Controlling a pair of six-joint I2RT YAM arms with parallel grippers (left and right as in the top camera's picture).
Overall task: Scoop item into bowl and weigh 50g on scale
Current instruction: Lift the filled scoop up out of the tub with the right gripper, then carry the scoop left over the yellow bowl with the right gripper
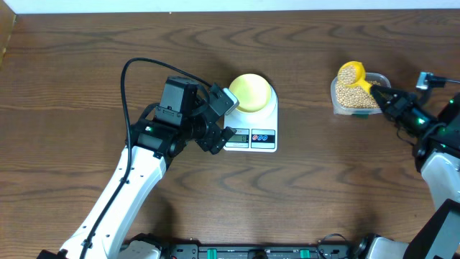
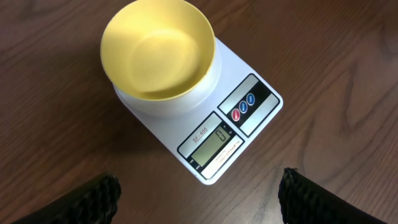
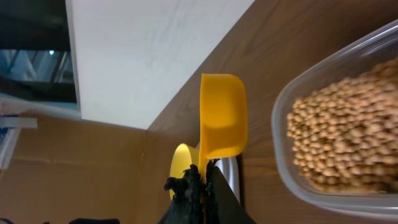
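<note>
The pale yellow bowl stands empty on the white scale, whose display shows zero. My left gripper hovers open just at the scale's display edge, holding nothing. Tan beans fill a clear tub at the right. Over the tub's left end my right gripper is shut on the handle of a yellow scoop, which the overhead view shows loaded with beans. The bowl is far to the left of the scoop.
A black cable loops up over the left arm. A white wall runs along the table's far edge. Bare brown wood lies between the scale and the tub.
</note>
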